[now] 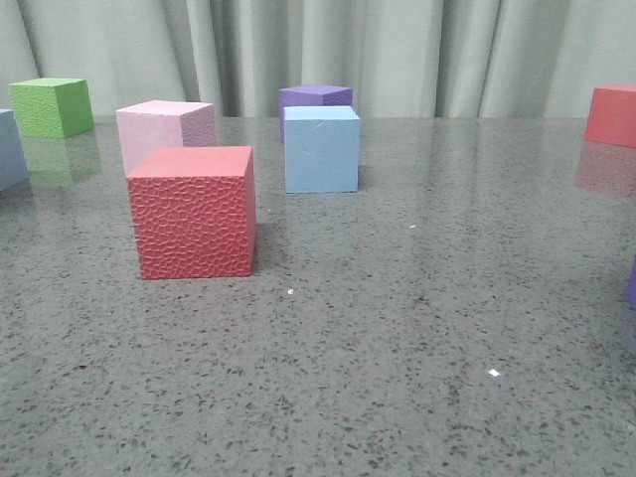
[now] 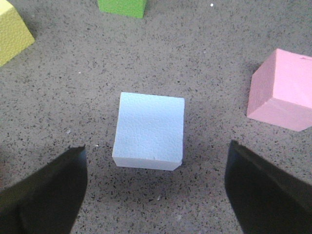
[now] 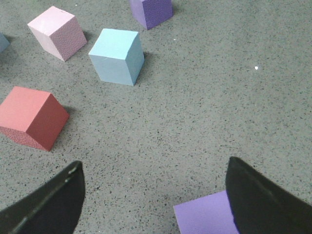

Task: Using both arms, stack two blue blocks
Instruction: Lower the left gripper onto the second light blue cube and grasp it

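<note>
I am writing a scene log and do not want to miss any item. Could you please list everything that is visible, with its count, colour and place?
blue blocks: two, light blue; central blue block mid-table, left blue block at the front view's left edge
purple cubes: two, purple; back purple cube behind the central blue block, near purple cube by the right fingers
red cubes: two, red; textured red cube front left, far red cube back right
pink cube: one, pale pink, behind the textured red cube
green cube: one, green, back left
yellow cube: one, yellow, left wrist view only
table: one, grey speckled
curtain: one, pale grey, behind
left fingers: two, black, open
right fingers: two, black, open
</note>
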{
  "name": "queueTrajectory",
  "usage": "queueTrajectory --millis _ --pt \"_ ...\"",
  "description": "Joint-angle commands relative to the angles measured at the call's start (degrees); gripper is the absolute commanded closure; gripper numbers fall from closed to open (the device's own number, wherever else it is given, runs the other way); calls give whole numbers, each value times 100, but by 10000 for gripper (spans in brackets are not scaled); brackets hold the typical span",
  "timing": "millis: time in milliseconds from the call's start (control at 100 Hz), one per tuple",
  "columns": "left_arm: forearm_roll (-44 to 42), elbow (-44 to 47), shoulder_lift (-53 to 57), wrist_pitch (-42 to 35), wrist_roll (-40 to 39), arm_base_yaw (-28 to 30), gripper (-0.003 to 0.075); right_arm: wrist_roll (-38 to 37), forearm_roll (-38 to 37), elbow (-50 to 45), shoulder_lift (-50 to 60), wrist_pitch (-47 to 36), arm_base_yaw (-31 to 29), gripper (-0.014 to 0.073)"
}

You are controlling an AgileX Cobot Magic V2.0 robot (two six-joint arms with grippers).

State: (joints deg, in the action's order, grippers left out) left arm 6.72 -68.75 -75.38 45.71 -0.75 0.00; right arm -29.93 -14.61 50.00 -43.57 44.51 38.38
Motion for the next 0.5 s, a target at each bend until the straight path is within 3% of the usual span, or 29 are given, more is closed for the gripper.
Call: queueTrajectory --millis 0,150,490 --pt "18 -541 -221 89 -23 4 176 -8 -189 139 28 -412 10 2" --pt "-31 -1063 -788 561 -23 4 176 -8 -189 139 28 -412 10 2" --pt "-199 -1549 -1564 765 -23 4 176 -8 -189 139 28 -412 10 2"
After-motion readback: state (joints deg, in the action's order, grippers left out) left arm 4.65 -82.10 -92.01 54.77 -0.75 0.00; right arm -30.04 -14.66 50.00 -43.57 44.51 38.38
